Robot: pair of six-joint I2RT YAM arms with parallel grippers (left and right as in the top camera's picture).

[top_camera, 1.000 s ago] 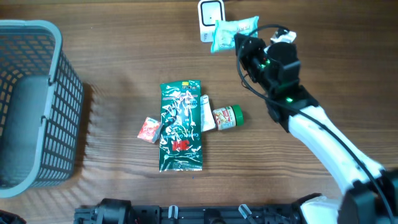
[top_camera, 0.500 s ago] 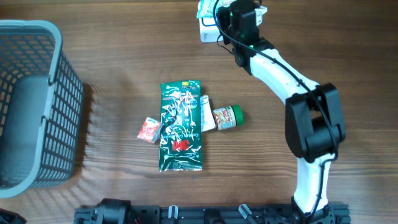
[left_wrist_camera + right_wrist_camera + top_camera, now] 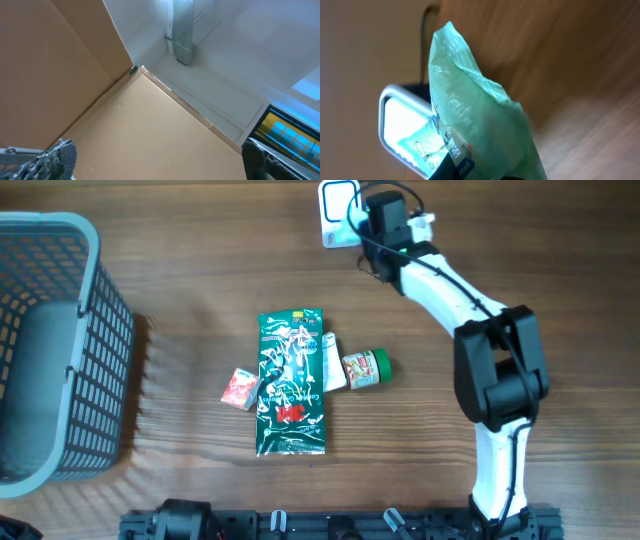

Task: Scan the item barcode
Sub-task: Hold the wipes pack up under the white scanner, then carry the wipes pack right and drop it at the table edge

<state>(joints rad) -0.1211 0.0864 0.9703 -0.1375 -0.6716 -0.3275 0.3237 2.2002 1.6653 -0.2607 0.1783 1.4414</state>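
One item is up at the scanner right now: the pale green pouch (image 3: 480, 115) is pinched at its lower end in the right jaws, which are closed almost all the way on it. Your right arm (image 3: 440, 275) holds it at the top centre of the overhead frame, over the white scanner (image 3: 335, 205).

In the right wrist view the pouch stands just beside the scanner's lit window at lower left, printed corner toward the glass (whether the barcode itself faces it, you can't tell). You're on the presenting step, I'd say: pick done, read not confirmed. The next move calls for easing that pinch to let the pouch go.

Left jaws are spread wide, holding nothing and pointed up at cardboard. Mid-frame on the tabletop (image 3: 200, 260), the dark green packet (image 3: 290, 380), red sachet (image 3: 238, 388), white tube (image 3: 333, 365) and small jar (image 3: 365, 367) lie well apart from the scanner. The grey basket (image 3: 60, 340) is at far left.
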